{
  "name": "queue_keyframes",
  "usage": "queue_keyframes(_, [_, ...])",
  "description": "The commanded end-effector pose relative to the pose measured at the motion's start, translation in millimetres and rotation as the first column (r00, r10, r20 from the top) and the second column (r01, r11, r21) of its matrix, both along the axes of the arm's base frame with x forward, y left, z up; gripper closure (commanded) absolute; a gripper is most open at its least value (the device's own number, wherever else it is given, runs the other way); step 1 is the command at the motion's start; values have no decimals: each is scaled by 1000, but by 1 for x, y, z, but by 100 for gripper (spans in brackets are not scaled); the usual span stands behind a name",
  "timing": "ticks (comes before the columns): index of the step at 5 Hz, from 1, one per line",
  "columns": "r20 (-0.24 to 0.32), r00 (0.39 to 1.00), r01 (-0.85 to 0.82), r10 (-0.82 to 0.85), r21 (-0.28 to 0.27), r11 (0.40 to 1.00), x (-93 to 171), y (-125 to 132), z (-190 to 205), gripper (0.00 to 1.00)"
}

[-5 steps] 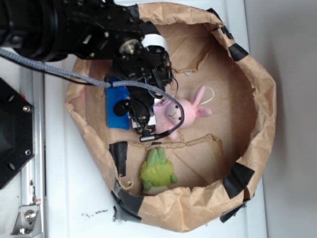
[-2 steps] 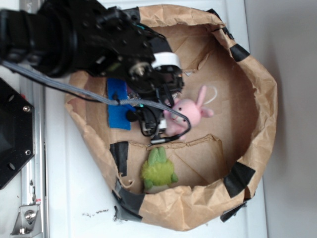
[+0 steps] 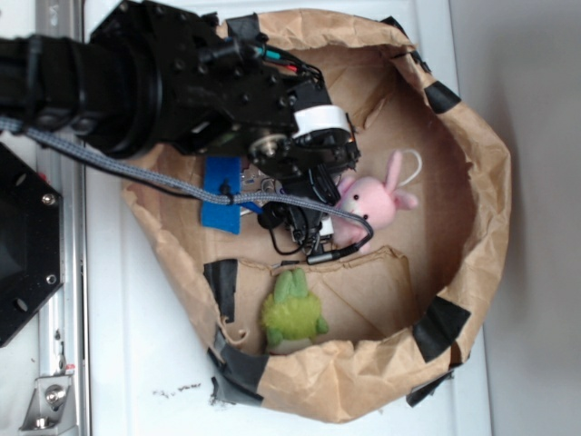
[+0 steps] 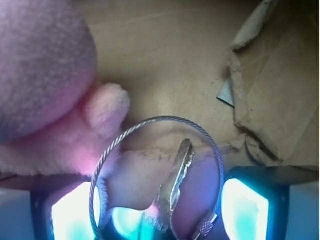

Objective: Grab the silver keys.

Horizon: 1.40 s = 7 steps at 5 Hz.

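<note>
The silver keys [image 4: 176, 187] hang on a thin round wire ring, seen close in the wrist view. They lie on the brown paper floor right between my two fingers. My gripper [image 4: 159, 212] is open; the left fingertip [image 4: 75, 215] and the right one stand just outside the ring's two sides. In the exterior view my gripper [image 3: 313, 232] is low inside the paper bag, pressed against the pink bunny toy [image 3: 377, 200], and its body hides the keys there.
The crumpled brown paper bag [image 3: 486, 182] walls the area all round. A green plush toy [image 3: 290, 313] lies near the front wall, and a blue flat piece [image 3: 222, 195] sits left of my gripper. A thin white loop [image 3: 413, 162] curls by the bunny's ears.
My arm has moved right across the bag. The pink bunny has been pushed right along with it.
</note>
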<state>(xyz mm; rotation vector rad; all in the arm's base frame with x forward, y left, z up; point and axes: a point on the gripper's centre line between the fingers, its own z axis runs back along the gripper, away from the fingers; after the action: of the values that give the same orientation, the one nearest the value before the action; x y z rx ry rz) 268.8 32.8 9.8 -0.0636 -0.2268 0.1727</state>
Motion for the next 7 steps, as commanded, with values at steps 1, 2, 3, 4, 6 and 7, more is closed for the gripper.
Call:
queue_keyframes(1, [30, 999, -18, 18, -2, 1000, 9, 1, 0, 100])
queue_keyframes(2, [31, 999, -7, 6, 12, 1000, 3, 2, -1, 100])
queue_keyframes(3, [31, 1000, -2, 1, 19, 1000, 0, 2, -3, 100])
queue_keyframes(4, [28, 1000, -3, 3, 22, 1000, -1, 3, -3, 100])
queue_keyframes(6, [33, 999, -13, 12, 30, 999, -3, 5, -2, 100])
queue_keyframes(7, [39, 999, -23, 22, 35, 999, -2, 6, -1, 100])
